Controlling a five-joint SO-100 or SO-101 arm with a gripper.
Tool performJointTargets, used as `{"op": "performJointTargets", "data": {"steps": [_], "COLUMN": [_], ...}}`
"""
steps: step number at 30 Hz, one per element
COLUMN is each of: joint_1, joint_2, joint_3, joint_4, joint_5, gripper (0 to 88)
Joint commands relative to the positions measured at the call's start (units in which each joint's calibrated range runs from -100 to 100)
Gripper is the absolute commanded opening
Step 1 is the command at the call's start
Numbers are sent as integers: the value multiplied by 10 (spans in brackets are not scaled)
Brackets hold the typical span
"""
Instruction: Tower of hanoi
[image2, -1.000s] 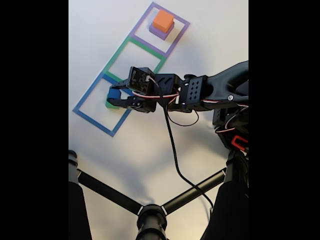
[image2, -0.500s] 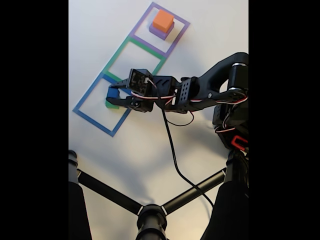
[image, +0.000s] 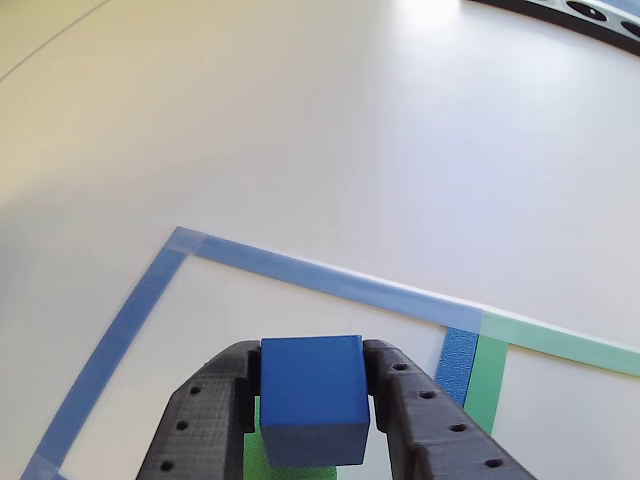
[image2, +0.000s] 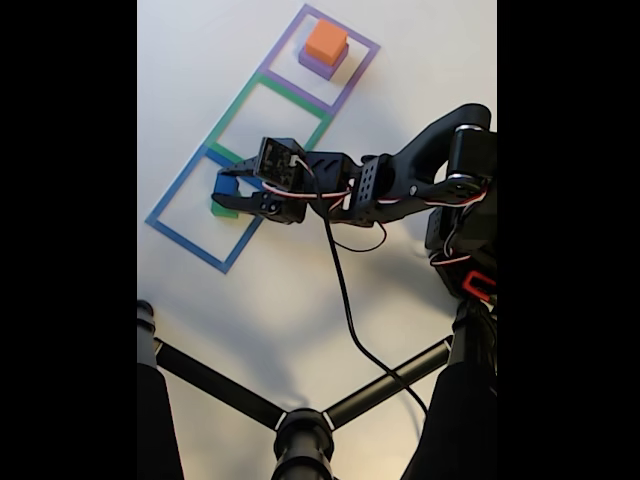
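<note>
Gripper (image: 312, 400) clenched on the blue cube (image: 312, 398); both fingers (image: 215, 415) press its side faces squarely, top face left free (a side pinch lets the cube go down flat on another block).

Location: in the other view the blue cube sits above a green block (image: 255, 455), of which a sliver shows below and to the left; cannot tell whether the two touch or the cube is just lifted clear. Both lie within the blue taped square (image2: 185, 215) at one end of a row of three outlines on the table (image2: 300, 300).

Fixed view: gripper (image2: 226, 193) reaches over that blue square from the right; green square (image2: 270, 115) in the middle is unoccupied; purple square (image2: 350, 55) at the far end holds an orange cube (image2: 326, 41) stacked on a purple block (image2: 322, 66).

Judgement: the squares stand in for pegs and the blocks for discs, smaller on larger; hence each stack is kept inside its outline. The blue cube is the piece in play; whether it is being picked off or set on the green block is not decidable from this moment.

Risk: a skewed release would tip the cube off the block beneath.
</note>
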Motion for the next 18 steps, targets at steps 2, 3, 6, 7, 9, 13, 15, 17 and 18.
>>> {"op": "performJointTargets", "data": {"steps": [2, 3, 6, 7, 9, 13, 15, 17, 18], "joint_1": [-10, -10, -8, -7, -8, -10, -11, -12, -12], "joint_2": [6, 9, 22, 27, 35, 47, 52, 55, 56], "joint_3": [-3, -3, -3, -1, -1, -1, -1, -1, 0], "joint_4": [-35, -37, -48, -55, -64, -75, -79, -84, -85], "joint_5": [4, 4, 4, 4, 4, 4, 4, 4, 4], "gripper": [25, 25, 25, 26, 26, 32, 56, 67, 76]}}
